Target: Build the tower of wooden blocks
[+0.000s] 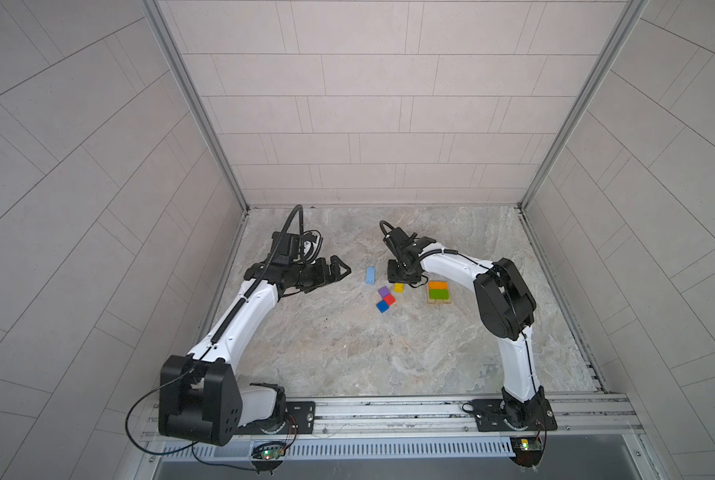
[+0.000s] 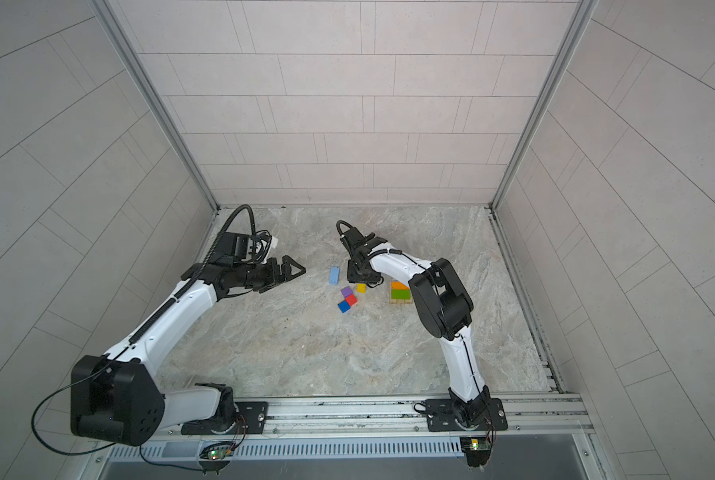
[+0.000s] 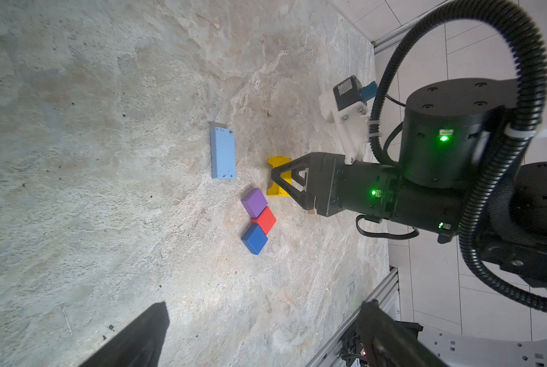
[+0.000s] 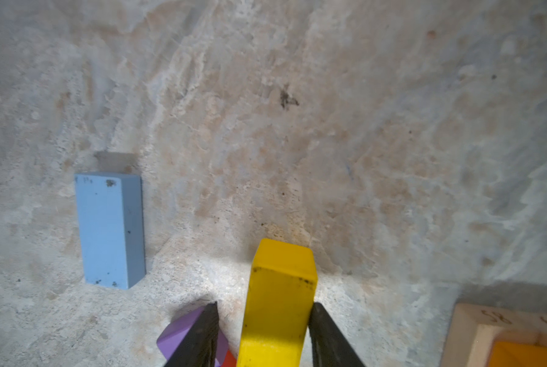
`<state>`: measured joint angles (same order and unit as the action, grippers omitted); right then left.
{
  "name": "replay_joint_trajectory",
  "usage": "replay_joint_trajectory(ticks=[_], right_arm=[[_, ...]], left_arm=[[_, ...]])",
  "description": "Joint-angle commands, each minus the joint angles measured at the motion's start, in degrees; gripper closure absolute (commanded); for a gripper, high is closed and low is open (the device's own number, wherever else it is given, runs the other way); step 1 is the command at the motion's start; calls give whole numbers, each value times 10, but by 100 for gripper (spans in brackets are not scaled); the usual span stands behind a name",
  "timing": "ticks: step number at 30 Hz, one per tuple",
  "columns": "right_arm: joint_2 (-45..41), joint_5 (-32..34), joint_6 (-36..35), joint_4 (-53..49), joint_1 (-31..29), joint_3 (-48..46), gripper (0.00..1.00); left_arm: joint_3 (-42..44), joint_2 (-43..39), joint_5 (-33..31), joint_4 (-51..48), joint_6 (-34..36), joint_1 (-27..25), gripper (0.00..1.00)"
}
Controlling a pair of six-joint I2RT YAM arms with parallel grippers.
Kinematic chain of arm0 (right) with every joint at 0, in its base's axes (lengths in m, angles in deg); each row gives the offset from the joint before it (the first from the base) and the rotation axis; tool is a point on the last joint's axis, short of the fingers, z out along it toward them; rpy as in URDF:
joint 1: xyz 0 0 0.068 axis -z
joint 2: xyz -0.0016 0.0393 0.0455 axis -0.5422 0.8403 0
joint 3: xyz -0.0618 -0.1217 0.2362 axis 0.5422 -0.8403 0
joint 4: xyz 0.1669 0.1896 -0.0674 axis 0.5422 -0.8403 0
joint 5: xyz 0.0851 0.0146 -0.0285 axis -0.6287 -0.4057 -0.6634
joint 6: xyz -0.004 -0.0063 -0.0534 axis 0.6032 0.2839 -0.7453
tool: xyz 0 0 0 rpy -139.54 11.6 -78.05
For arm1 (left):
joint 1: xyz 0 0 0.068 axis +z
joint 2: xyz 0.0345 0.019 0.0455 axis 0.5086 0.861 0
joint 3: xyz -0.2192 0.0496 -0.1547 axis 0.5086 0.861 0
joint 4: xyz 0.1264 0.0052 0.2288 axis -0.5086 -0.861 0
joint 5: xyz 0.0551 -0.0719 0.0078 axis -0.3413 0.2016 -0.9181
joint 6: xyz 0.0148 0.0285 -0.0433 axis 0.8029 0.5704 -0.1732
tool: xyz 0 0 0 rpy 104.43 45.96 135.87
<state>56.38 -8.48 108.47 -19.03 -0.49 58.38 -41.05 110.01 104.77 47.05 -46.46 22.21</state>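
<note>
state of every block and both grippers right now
right gripper, jaws around yellow block, grip unclear
left gripper, open, empty
yellow block, on the table
light-blue block, lying flat, alone
purple cube, unstacked, touching red cube
red cube, unstacked, touching blue cube
blue cube, unstacked
orange block, stacked on tan base
green block, on base beside orange
tan base, flat on table

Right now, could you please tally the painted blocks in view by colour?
light-blue block: 1
yellow block: 1
purple block: 1
red block: 1
blue block: 1
orange block: 1
green block: 1
Total: 7
</note>
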Motion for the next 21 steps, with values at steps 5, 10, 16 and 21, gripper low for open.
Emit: replay_joint_trajectory(ticks=[5,10,16,21], right_arm=[[16,30,-17,-41,-7,18,57],[19,38,-23,-51,-8,21,62],[22,44,-25,-55,-9,26,62],[23,46,-27,-58,-10,26,64]], left_arm=[[7,-3,0,6,5,2,1],[7,-2,-1,6,5,2,1],[8,-3,0,7,5,3,1],[7,-5,-1,7,5,3,1]])
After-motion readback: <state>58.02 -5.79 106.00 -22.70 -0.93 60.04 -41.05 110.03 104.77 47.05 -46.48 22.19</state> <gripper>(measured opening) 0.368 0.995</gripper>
